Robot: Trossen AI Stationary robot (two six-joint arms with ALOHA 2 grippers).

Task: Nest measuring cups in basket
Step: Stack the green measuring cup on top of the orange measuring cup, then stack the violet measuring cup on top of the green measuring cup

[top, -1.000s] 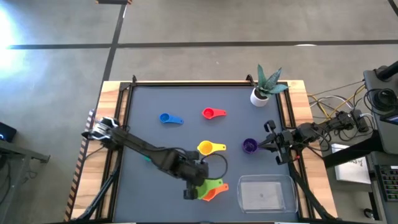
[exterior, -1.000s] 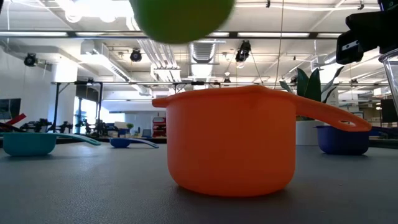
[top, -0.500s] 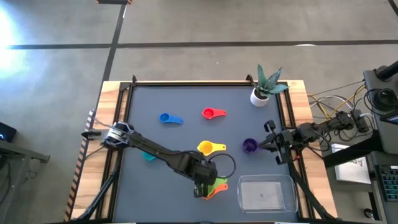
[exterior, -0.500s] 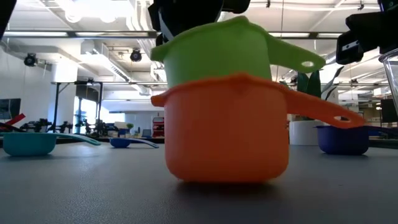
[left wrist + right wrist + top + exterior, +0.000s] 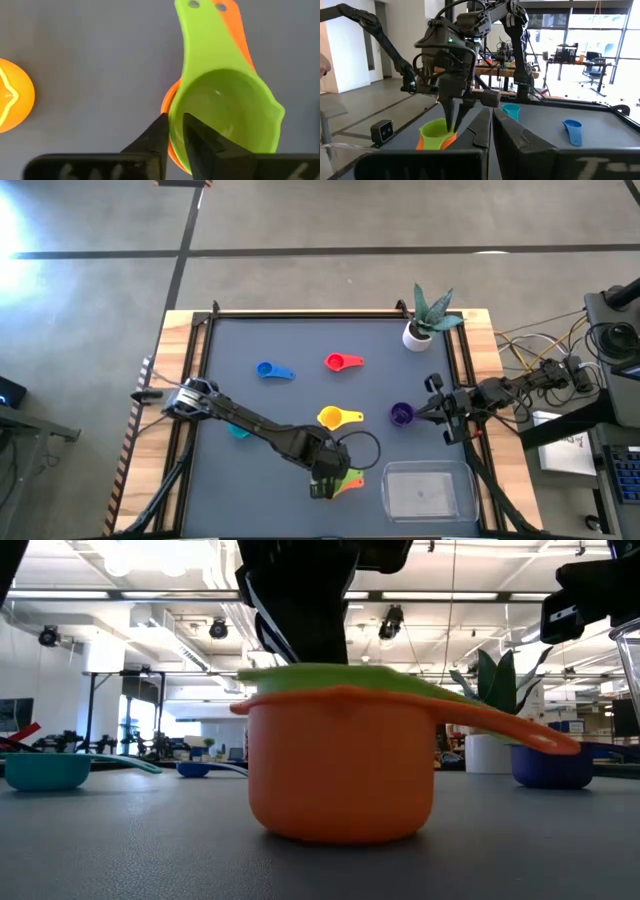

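Left arm reaches diagonally from the table's left edge toward the front centre, wrist bent down. Left gripper [image 5: 322, 480] points straight down over the stacked cups, fingers [image 5: 159, 140] nearly together, just letting go of the rim of the green cup [image 5: 227, 107]. Green cup sits nested inside the orange cup [image 5: 345, 775], only its rim showing above the orange one in the low view; both handles point the same way, green over orange. The stack rests on the table [image 5: 300, 400] just left of the clear basket [image 5: 428, 490], not inside it.

Teal cup [image 5: 238, 430] lies beside the left arm. Blue cup [image 5: 268, 370], red cup [image 5: 338, 362], yellow cup [image 5: 332, 418] sit mid-table, apart.

Purple cup [image 5: 401, 415] lies just beside the right gripper [image 5: 422, 412]. Right arm stretches in well above the table from the right edge, fingers closed, empty.
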